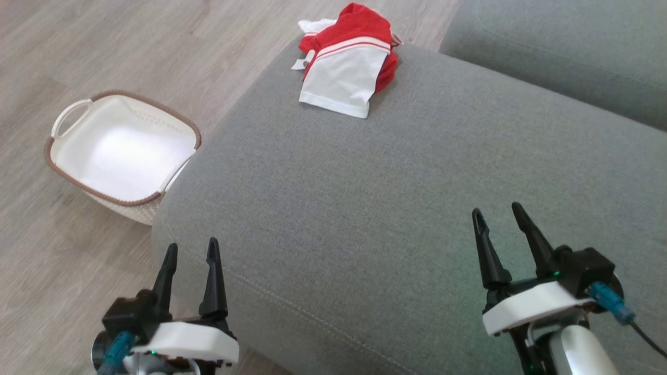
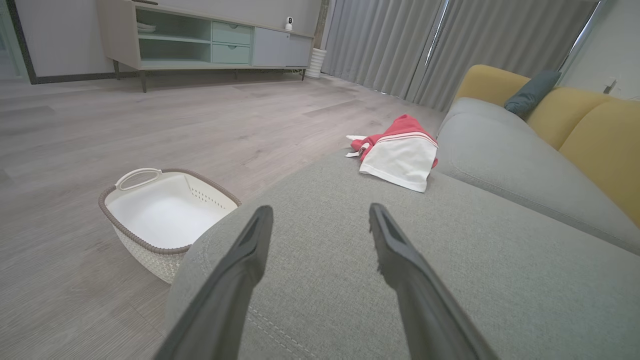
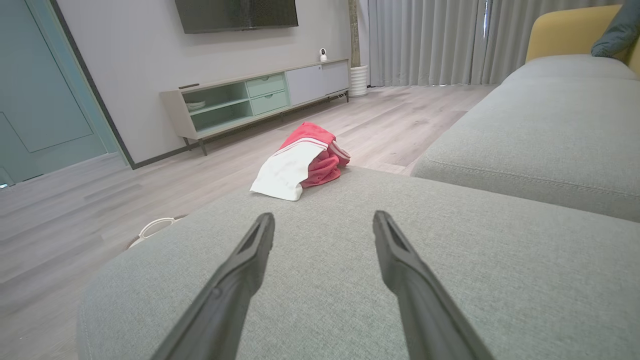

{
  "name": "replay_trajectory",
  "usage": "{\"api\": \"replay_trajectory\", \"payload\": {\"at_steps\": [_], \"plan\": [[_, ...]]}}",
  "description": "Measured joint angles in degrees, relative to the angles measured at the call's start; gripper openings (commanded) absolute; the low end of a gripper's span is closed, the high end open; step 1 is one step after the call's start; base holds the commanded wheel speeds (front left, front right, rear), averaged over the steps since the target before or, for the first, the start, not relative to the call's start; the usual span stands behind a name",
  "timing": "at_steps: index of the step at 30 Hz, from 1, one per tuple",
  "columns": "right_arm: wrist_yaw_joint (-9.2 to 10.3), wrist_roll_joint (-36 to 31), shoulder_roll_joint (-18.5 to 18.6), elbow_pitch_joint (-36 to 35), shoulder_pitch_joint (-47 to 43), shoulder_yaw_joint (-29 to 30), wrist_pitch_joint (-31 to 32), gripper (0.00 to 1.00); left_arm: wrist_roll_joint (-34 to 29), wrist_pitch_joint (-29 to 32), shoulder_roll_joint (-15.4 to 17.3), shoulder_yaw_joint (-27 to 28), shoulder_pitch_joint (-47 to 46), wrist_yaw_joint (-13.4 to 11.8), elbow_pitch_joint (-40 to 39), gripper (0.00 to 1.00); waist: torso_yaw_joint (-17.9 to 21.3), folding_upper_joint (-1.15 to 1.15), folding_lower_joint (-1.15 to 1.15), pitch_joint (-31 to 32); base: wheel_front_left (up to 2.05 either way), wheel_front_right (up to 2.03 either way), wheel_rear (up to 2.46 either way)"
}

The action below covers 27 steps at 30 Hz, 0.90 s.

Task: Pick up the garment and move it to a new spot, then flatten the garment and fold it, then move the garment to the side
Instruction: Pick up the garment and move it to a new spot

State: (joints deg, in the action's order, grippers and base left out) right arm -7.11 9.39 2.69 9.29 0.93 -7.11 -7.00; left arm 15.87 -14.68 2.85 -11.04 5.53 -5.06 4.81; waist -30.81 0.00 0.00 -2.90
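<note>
Left hand (image 1: 192, 244) at lower left and right hand (image 1: 496, 208) at lower right stand with fingers apart, empty; garment (image 1: 346, 78) lies crumpled at upper centre on the grey sofa (image 1: 365, 208); pick-up step not yet begun, so next probably a forward reach to it.

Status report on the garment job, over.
Left gripper open, empty. Right gripper open, empty. Garment crumpled, untouched, far edge of grey cushion. Nothing in the way.
</note>
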Motion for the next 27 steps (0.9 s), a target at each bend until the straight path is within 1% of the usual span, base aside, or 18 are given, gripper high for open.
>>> {"api": "replay_trajectory", "payload": {"at_steps": [3,6,10,13,15,19,20,22,24,25,27], "plan": [[0.0,-0.86,0.01,-0.58,0.74,0.47,0.21,1.0,0.03,0.0,-0.01,-0.18,-0.48,0.04,0.13,1.0,0.02,0.0,0.0,-1.09,0.0,0.0,0.0],[0.0,-2.22,0.0,-2.13,1.92,0.4,1.3,1.0,0.0,0.0,-0.01,0.96,-2.81,0.57,0.1,1.0,0.93,0.0,0.0,-2.69,0.0,0.0,0.0],[0.0,-4.33,0.02,-4.52,5.05,0.53,2.72,1.0,-1.23,0.0,0.89,3.15,-10.33,1.58,-0.48,1.0,3.48,0.0,0.0,-5.89,0.0,0.0,0.0],[0.0,-5.83,0.03,-5.95,7.37,1.02,3.47,1.0,-2.65,-0.02,3.33,4.57,-18.28,2.88,0.22,1.0,5.98,0.0,0.0,-8.76,0.0,0.0,0.0],[0.0,-6.64,0.03,-6.9,8.46,1.62,3.59,1.0,-3.6,0.11,5.43,4.53,-23.94,4.13,2.23,1.0,7.78,0.0,0.0,-10.77,0.0,0.0,0.0],[0.0,-8.01,0.07,-8.49,9.72,3.23,4.57,1.0,-3.78,2.46,6.66,4.52,-36.53,5.6,7.26,1.0,11.18,0.0,0.01,-15.06,0.0,0.0,0.0],[0.0,-8.32,0.08,-8.79,10.06,3.61,4.58,1.0,-3.77,3.43,6.76,4.45,-39.81,6.02,9.11,1.0,12.0,0.0,0.02,-16.19,0.0,0.0,0.0],[0.0,-8.67,0.08,-9.78,10.94,3.9,4.59,1.0,-2.94,6.05,7.17,4.39,-45.65,7.95,13.37,1.0,13.62,0.0,0.02,-18.37,0.0,0.0,0.0],[0.0,-8.73,0.09,-11.03,12.06,4.04,4.59,1.0,-2.09,8.01,8.13,4.48,-50.2,9.1,17.83,1.0,15.31,0.0,0.02,-20.49,0.0,0.0,0.0],[0.0,-8.8,0.09,-11.52,12.71,3.96,4.59,1.0,-1.53,8.78,8.72,4.82,-52.09,9.18,19.93,1.0,16.17,0.0,0.02,-21.51,0.0,0.0,0.0],[0.0,-8.81,0.11,-12.6,13.78,3.91,4.59,1.0,-0.41,9.73,10.03,5.59,-55.42,10.16,23.77,1.0,17.83,0.0,0.02,-23.62,0.0,0.0,0.0]]}}
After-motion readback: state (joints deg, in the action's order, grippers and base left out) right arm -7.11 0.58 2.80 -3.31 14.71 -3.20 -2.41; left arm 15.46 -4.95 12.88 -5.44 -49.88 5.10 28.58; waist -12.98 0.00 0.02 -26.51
